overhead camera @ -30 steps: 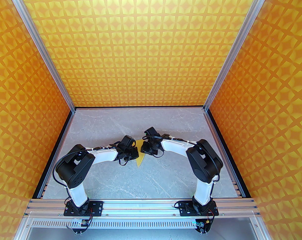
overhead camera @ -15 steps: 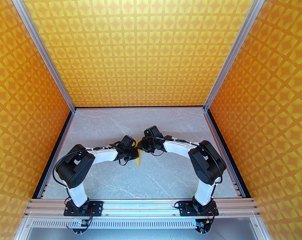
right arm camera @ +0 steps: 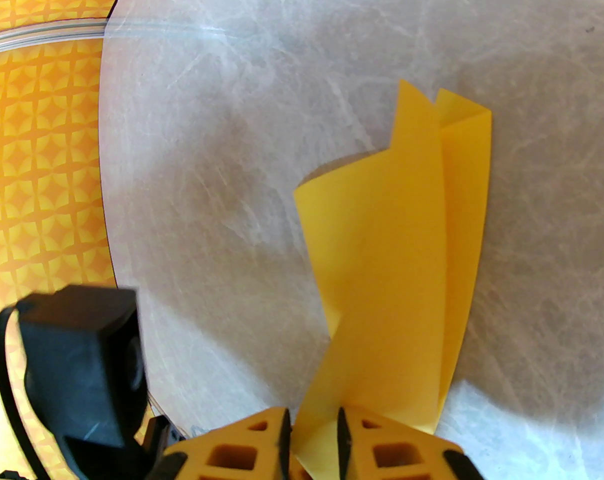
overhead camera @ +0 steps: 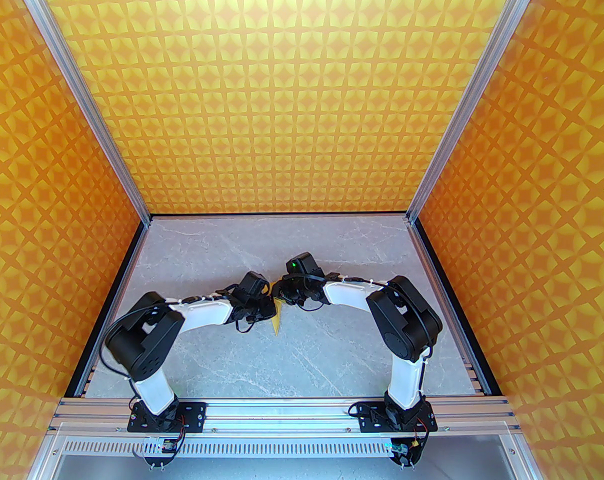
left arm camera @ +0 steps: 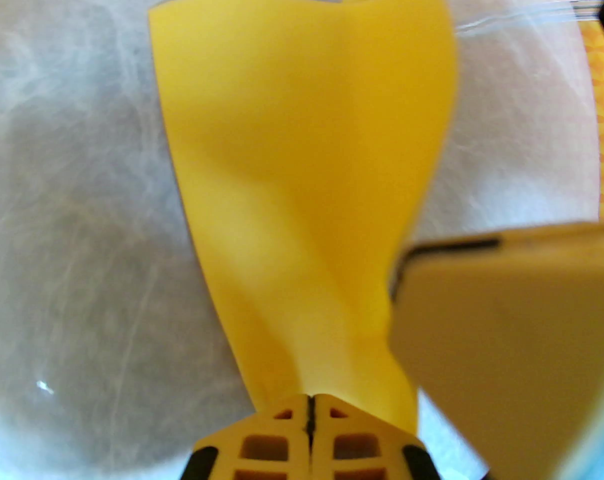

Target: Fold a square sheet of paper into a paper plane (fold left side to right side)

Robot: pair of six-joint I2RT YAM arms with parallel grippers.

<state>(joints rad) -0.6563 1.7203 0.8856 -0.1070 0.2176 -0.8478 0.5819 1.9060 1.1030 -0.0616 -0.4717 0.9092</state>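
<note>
Two robot arms meet over a grey marble table (overhead camera: 332, 358) ringed by orange star-patterned walls (overhead camera: 302, 93). From 9 o'clock, the left gripper (left arm camera: 309, 402) reaches in with its jaws pressed fully together on the narrow end of a sheet of yellow paper (left arm camera: 302, 143). Seen from the left wrist, the sheet fans out from that pinch toward 12 o'clock, lifted off the table and bowed. From above, the paper sits near the middle of the table, between the two grippers, with a sharp tip showing toward 6 o'clock. From 3 o'clock, the right gripper (right arm camera: 313, 414) comes in just beside the left one, and its blurred yellow finger (left arm camera: 507, 348) crowds the 4 o'clock corner of the left wrist's view. Its jaws stand a narrow gap apart with a raised flap of the paper running between them; whether the pads press the flap cannot be told. Seen from the right wrist, the flap climbs toward 12 o'clock beside lower folded layers at 1 o'clock, and a black part of the left arm (right arm camera: 82, 358) sits at 8 o'clock.
</note>
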